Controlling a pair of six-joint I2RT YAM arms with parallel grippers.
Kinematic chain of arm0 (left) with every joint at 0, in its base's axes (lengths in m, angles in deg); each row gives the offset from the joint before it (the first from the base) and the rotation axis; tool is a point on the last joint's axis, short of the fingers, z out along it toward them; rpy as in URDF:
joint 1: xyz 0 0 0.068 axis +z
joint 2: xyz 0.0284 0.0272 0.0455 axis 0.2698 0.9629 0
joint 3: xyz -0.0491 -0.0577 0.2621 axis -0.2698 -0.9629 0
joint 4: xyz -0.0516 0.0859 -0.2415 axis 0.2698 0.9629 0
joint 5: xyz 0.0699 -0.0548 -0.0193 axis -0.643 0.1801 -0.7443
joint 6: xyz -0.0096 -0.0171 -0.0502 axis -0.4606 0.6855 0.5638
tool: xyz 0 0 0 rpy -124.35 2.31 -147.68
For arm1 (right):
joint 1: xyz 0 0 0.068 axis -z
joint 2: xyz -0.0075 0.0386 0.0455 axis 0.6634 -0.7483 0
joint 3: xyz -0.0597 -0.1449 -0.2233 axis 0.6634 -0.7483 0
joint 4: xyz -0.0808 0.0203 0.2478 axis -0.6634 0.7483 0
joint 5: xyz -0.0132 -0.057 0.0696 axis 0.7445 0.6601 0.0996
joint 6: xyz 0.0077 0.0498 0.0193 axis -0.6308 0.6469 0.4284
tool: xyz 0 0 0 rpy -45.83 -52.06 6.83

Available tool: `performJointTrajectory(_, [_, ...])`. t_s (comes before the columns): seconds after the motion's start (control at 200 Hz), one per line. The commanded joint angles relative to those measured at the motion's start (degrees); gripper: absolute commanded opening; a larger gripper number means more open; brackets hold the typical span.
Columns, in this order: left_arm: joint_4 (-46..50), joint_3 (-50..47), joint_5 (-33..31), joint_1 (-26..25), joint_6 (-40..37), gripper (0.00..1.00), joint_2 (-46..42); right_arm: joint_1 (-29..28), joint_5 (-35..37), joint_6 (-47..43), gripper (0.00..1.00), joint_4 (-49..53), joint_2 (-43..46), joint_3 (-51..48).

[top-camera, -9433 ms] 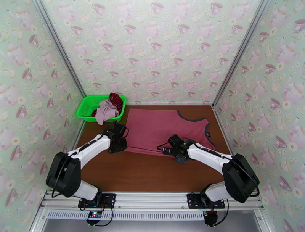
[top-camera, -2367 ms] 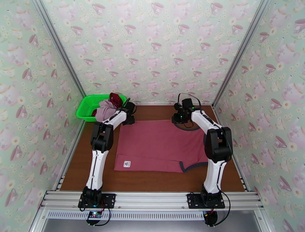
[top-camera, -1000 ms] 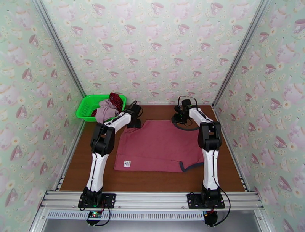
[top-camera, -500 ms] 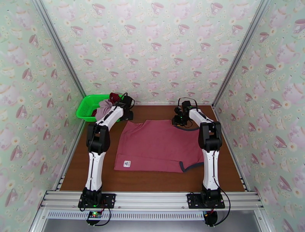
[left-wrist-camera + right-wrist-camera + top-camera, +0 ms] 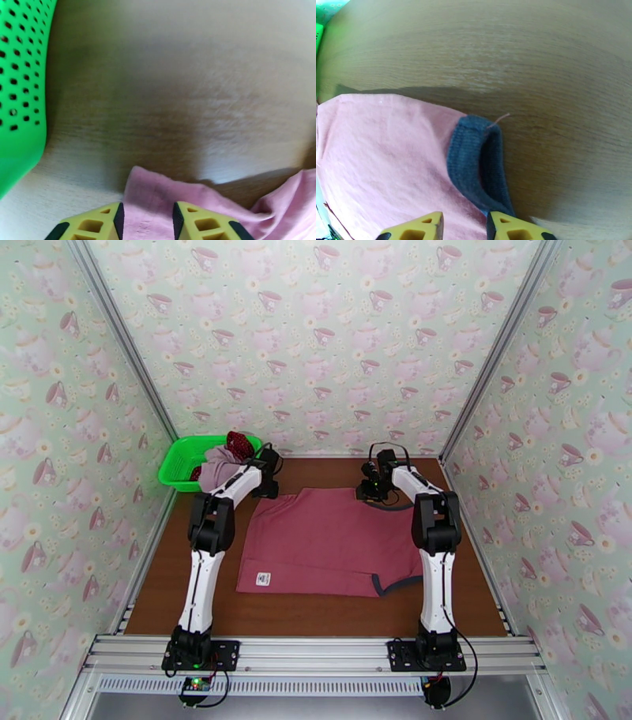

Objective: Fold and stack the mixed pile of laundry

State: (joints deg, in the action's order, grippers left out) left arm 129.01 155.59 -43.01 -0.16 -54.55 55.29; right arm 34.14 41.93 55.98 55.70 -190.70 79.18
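Note:
The dusty-red tank top (image 5: 332, 540) lies folded flat on the brown table (image 5: 316, 611), its white label (image 5: 264, 579) near the front left and its dark trim (image 5: 395, 585) at the front right. My left gripper (image 5: 267, 485) is at its far left corner. In the left wrist view that gripper (image 5: 146, 215) is open over the pink corner (image 5: 142, 197). At the far right corner, my right gripper (image 5: 371, 489) (image 5: 465, 225) is open over the cloth beside the dark trim (image 5: 474, 158). The mauve-pink piece (image 5: 218, 471) and the dotted dark-red cloth (image 5: 240, 445) lie in the basket.
The green mesh basket (image 5: 175, 466) stands in the far left corner, close to my left gripper; its wall (image 5: 19, 79) shows in the left wrist view. Patterned walls close the table on three sides. Bare wood lies in front of the tank top.
Over the last second the left gripper moved leftward at the tank top's far left corner and has now come down a little. The right gripper has stayed at the far right corner.

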Motion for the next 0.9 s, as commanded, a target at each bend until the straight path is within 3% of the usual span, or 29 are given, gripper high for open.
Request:
performJointTrajectory(0.0, [0.65,1.93,-2.07,0.52,-3.16,0.40,-0.84,-0.31,-1.69,0.97,0.35,-1.03,2.58,-1.78])
performJointTrajectory(0.155, [1.42,4.36,-1.21,0.65,-4.73,0.40,1.89,-0.31,-1.60,0.60,0.35,-1.33,2.66,-2.67])
performJointTrajectory(0.351, [3.38,7.34,4.71,0.61,-5.07,0.41,5.29,-0.31,-1.46,0.13,0.35,-1.10,2.49,-2.22])
performJointTrajectory(0.566, [5.70,8.09,7.14,0.16,-3.72,0.40,7.31,-0.31,0.95,-3.04,0.39,1.46,1.30,4.03])
performJointTrajectory(0.891, [6.12,7.59,6.42,0.43,-2.78,0.17,9.18,-0.31,3.45,-3.37,0.41,5.36,-6.83,15.50])
